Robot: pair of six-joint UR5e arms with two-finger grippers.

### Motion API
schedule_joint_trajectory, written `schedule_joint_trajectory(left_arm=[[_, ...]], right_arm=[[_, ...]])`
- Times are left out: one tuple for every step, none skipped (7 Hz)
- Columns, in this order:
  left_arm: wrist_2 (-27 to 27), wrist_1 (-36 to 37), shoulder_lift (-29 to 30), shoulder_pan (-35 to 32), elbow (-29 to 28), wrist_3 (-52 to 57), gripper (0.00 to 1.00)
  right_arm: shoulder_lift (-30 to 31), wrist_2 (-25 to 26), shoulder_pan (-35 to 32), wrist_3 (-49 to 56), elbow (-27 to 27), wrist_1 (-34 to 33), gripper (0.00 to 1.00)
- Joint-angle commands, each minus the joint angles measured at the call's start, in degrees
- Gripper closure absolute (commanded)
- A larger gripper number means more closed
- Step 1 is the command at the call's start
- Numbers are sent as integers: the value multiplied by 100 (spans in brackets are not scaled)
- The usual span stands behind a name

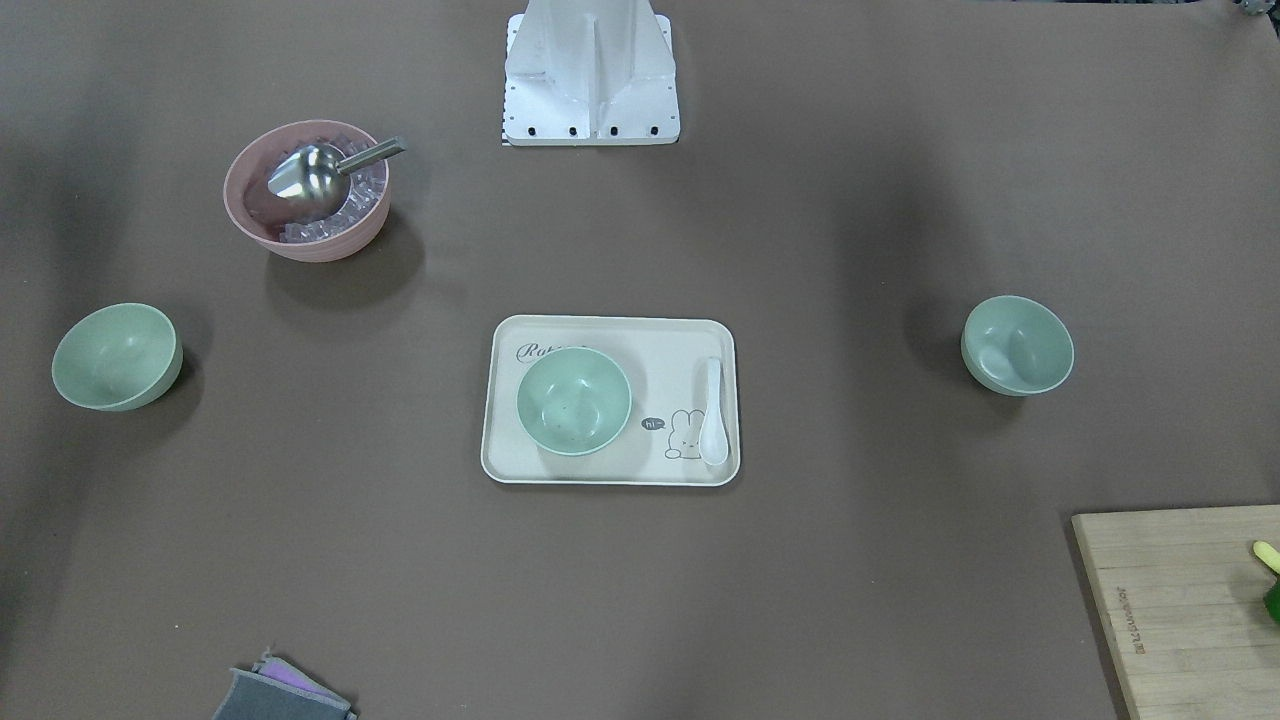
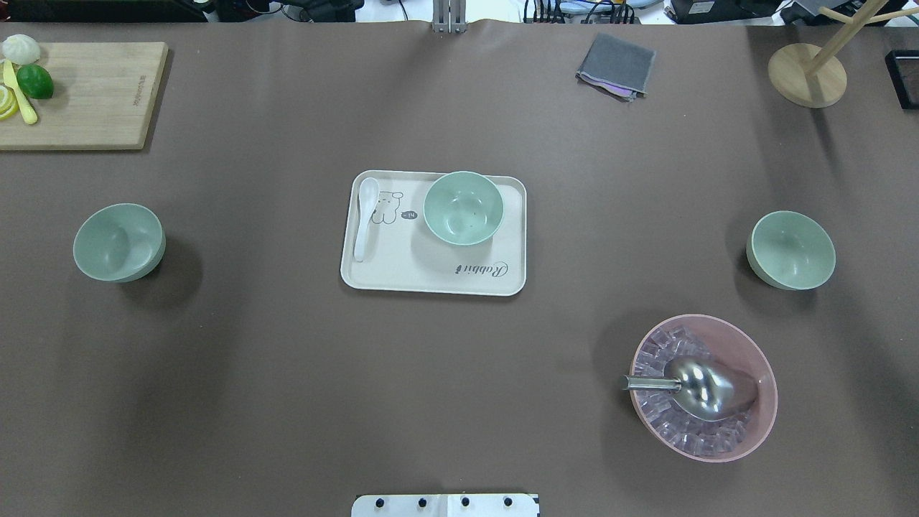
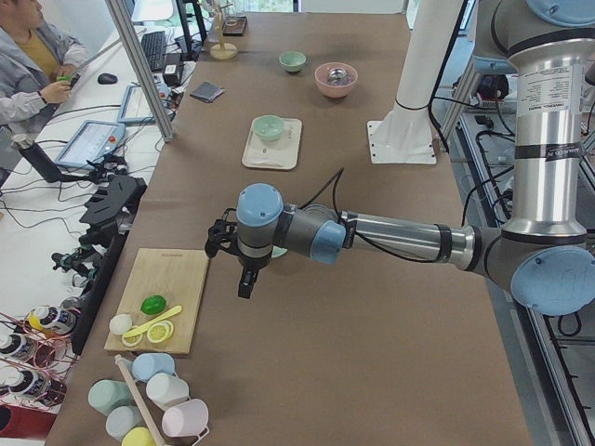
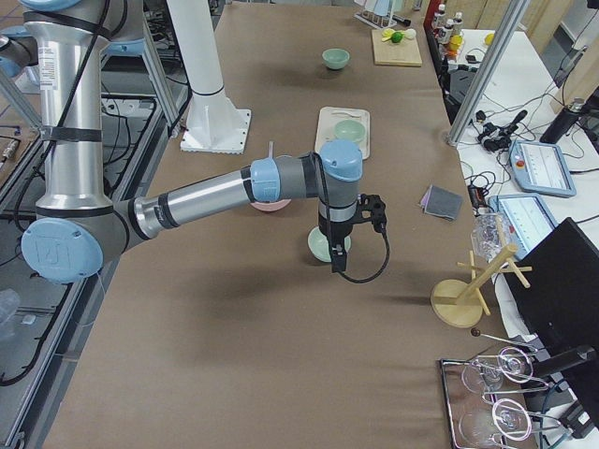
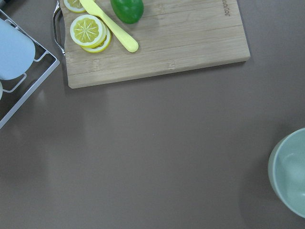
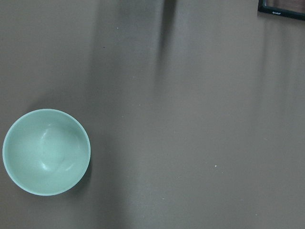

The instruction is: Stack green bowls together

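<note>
Three pale green bowls stand apart and upright. One (image 2: 462,207) (image 1: 574,401) sits on the cream tray (image 2: 431,276). One (image 2: 118,242) (image 1: 1017,344) stands on the table at my left and shows at the right edge of the left wrist view (image 5: 290,174). One (image 2: 791,249) (image 1: 117,356) stands at my right and shows in the right wrist view (image 6: 46,151). My left gripper (image 3: 244,282) hangs above the table beside the left bowl. My right gripper (image 4: 337,262) hangs above the table beside the right bowl (image 4: 321,247). Both show only in side views, so I cannot tell whether they are open or shut.
A pink bowl (image 2: 703,388) with ice and a metal scoop (image 2: 700,386) stands near my right front. A white spoon (image 2: 365,217) lies on the tray. A cutting board (image 2: 79,93) with lime and lemon is far left, a grey cloth (image 2: 616,66) and a wooden stand (image 2: 807,75) far right.
</note>
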State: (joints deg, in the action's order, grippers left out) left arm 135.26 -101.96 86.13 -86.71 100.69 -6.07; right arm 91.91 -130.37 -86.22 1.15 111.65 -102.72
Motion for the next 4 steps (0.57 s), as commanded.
schedule_joint_trajectory(left_arm=[[-9,-26,9,13,3,9,2],[-9,-26,0,13,-23,18,2],[-9,-26,-78,5,-5,18,2],[-9,-52,-149,13,12,18,2]], right_arm=[[-7,11,0,-44,-11,224,0],[-7,11,0,-44,-20,235,0],[2,11,0,-53,-20,235,0],[-24,11,0,-71,-20,235,0]])
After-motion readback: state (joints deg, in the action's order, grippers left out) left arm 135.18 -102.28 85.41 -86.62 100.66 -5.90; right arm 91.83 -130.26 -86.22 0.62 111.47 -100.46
